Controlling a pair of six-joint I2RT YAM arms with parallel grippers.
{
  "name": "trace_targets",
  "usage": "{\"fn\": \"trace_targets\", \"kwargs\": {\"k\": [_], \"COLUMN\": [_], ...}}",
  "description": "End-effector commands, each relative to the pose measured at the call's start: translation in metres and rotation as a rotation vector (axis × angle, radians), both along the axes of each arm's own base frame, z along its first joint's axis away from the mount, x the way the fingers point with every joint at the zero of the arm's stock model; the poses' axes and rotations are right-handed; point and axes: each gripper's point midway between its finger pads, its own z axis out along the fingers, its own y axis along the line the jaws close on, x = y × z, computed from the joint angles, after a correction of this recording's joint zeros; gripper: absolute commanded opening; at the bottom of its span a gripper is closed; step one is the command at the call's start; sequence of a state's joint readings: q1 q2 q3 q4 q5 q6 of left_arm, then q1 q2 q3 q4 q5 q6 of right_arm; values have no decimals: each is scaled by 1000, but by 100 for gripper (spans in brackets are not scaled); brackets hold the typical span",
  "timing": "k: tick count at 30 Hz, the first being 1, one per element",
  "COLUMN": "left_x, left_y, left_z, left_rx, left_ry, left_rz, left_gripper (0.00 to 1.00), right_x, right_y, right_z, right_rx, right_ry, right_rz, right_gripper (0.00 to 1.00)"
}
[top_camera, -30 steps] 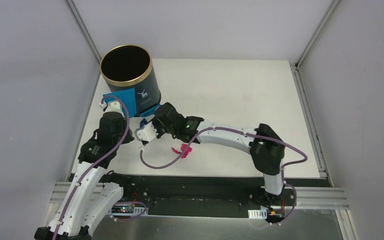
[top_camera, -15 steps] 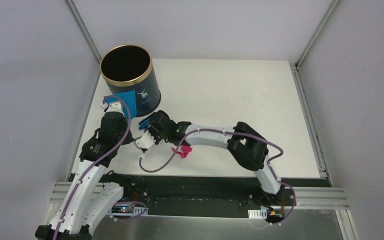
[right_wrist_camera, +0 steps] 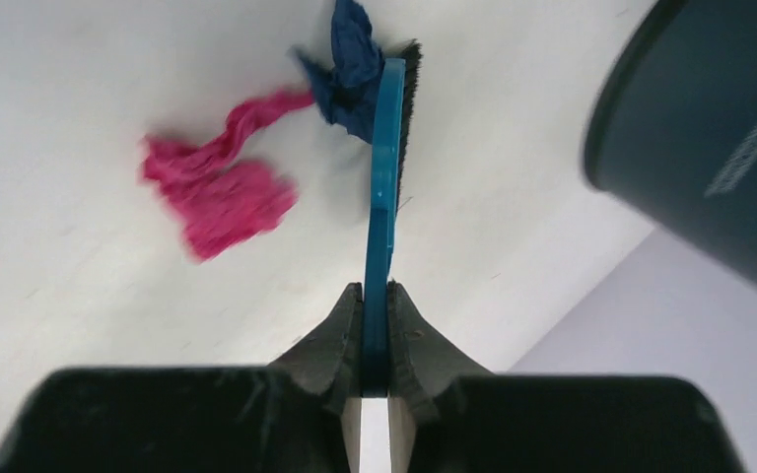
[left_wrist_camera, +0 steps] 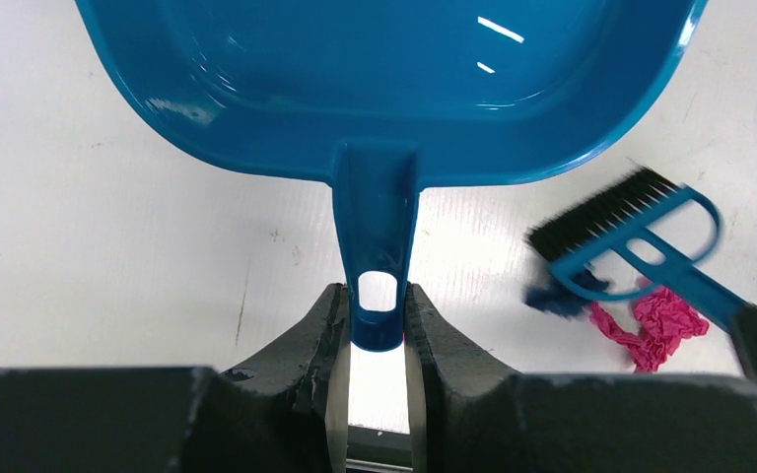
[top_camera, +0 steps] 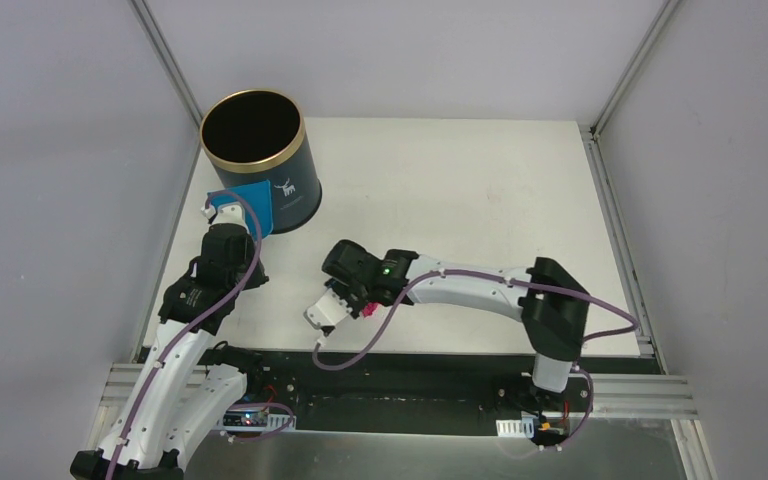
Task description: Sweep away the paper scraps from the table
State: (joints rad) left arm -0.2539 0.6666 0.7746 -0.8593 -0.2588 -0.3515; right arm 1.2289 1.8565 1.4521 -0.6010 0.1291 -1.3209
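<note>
Since a second ago the right arm has swung away from the bin (top_camera: 260, 150) and toward the near edge of the table (top_camera: 480, 200), taking the brush (left_wrist_camera: 631, 227) with it; the left arm has not shifted.

On the left, the left gripper (left_wrist_camera: 375, 335) is clamping the dustpan (left_wrist_camera: 384, 79) by its handle tab, and the pan is sitting close to the bin with its handle pointing toward the near edge.

Further right, the paper scraps are lying near the front rail, well apart from the pan: a dark blue scrap (right_wrist_camera: 350, 64) is touching the brush head, and a pink scrap (right_wrist_camera: 222, 192) is lying just beside it.

The right gripper (right_wrist_camera: 375, 325) is pinching the brush's thin handle, jaws fully closed on it.

Both scraps seem to be sitting behind the bristles, so a stroke toward the pan is likely leaving them where they are. They are also lying on the pan's handle side, so a straight push risks running them into its back wall. A stroke toward the rail risks flicking them off the table.
</note>
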Motion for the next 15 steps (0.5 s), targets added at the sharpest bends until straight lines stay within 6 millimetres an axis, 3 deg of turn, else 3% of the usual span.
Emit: {"fn": "trace_targets", "kwargs": {"k": [1, 3, 6, 9, 11, 13, 15], "left_x": [8, 8, 9, 9, 9, 10, 10], "left_y": [-6, -6, -7, -8, -9, -9, -11], "left_z": [8, 7, 6, 5, 4, 3, 2], "left_rx": [-27, -27, -28, -29, -30, -29, -31], "left_ry": [-45, -42, -35, -29, -27, -22, -14], "left_rz": [-14, -17, -22, -27, -30, -33, -40], "left_gripper": [0, 0, 0, 0, 0, 0, 0], "right_x": [-21, -18, 14, 55, 72, 70, 53], "right_y": [-86, -108, -131, -133, -133, -132, -130], "right_z": [-4, -1, 26, 72, 103, 125, 131], "right_rx": [-148, -138, -34, 136, 254, 341, 347], "right_ry": [63, 69, 93, 142, 239, 411, 576], "right_rz": [-118, -171, -333, -543, -696, -792, -833], "right_gripper": [0, 0, 0, 0, 0, 0, 0]}}
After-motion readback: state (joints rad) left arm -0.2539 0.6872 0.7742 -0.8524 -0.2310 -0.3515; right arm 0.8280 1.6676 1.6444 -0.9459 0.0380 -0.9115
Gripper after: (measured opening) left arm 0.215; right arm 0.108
